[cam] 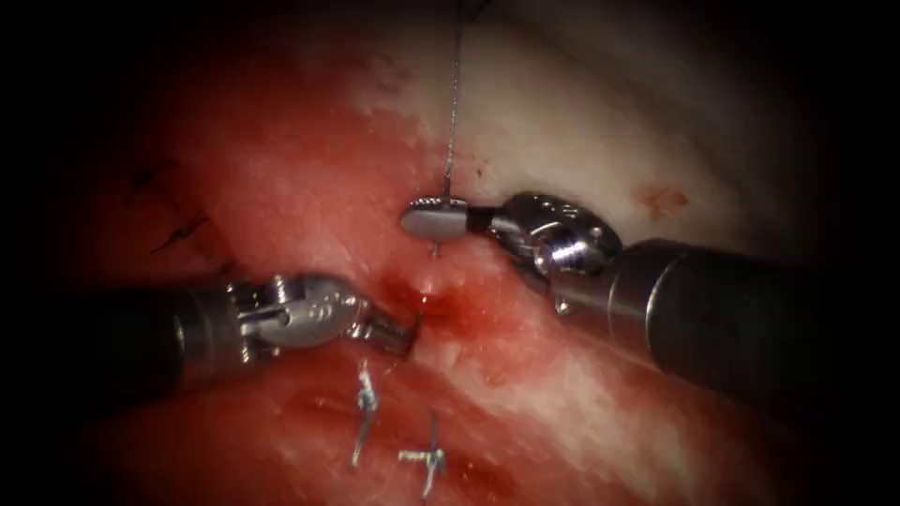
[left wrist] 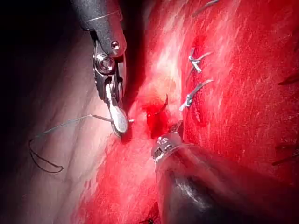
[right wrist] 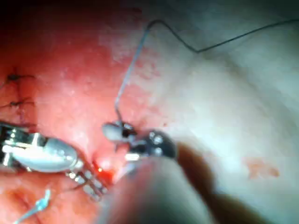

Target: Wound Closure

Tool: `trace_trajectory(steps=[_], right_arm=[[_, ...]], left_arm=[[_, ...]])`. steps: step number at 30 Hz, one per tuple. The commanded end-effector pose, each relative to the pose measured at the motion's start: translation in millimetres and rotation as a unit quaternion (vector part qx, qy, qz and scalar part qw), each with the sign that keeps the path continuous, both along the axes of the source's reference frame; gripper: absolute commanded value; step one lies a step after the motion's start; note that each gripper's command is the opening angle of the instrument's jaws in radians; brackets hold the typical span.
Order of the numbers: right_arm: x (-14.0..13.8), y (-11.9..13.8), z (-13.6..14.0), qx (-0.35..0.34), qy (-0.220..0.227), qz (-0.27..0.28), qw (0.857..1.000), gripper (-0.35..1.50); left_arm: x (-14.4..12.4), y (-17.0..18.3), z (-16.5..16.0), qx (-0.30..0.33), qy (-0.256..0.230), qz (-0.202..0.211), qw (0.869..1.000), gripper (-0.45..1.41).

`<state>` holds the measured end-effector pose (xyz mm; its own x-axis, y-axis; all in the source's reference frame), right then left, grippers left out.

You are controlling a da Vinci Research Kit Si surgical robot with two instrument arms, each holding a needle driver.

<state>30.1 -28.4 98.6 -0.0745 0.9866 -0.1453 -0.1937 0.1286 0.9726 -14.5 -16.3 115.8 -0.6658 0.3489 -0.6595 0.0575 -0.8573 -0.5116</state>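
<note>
Right tool: jaws closed on needle's swaged end, thread trailing away over pale tissue. Left tool: jaws closed at cut, contents indistinguishable. Left wrist view adds needle curving out of cut, tied stitches alongside.

The tissue carries everything here. Red fluid pools at its cut, and what look like tied stitches lie below.
</note>
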Motion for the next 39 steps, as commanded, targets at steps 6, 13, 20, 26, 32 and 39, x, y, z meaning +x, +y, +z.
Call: trace_trajectory(steps=[6,13,20,26,32,39], right_arm=[[1.1,-1.2,0.7,0.034,0.011,-0.015,0.999,-0.35],[0.8,-1.1,0.8,0.054,0.075,-0.022,0.995,0.93],[-1.5,2.4,2.0,-0.043,0.060,0.010,0.997,1.28],[-4.8,5.3,3.4,-0.118,0.044,0.004,0.992,1.30],[-7.6,7.7,3.2,-0.164,0.032,0.000,0.986,1.26],[-8.4,8.1,4.1,-0.186,-0.009,-0.052,0.981,1.26]], left_arm=[[-0.9,0.3,0.0,0.004,0.001,-0.004,1.000,-0.18],[-1.1,0.2,-0.6,-0.003,-0.002,0.003,1.000,-0.18],[-1.0,0.5,-1.5,-0.034,-0.026,0.022,0.999,-0.13],[-0.9,0.5,-1.5,-0.062,-0.047,0.034,0.996,-0.11],[-1.1,1.6,-1.8,-0.132,-0.097,0.062,0.985,0.00],[-1.2,2.5,-3.1,-0.178,-0.138,0.052,0.973,0.15]])
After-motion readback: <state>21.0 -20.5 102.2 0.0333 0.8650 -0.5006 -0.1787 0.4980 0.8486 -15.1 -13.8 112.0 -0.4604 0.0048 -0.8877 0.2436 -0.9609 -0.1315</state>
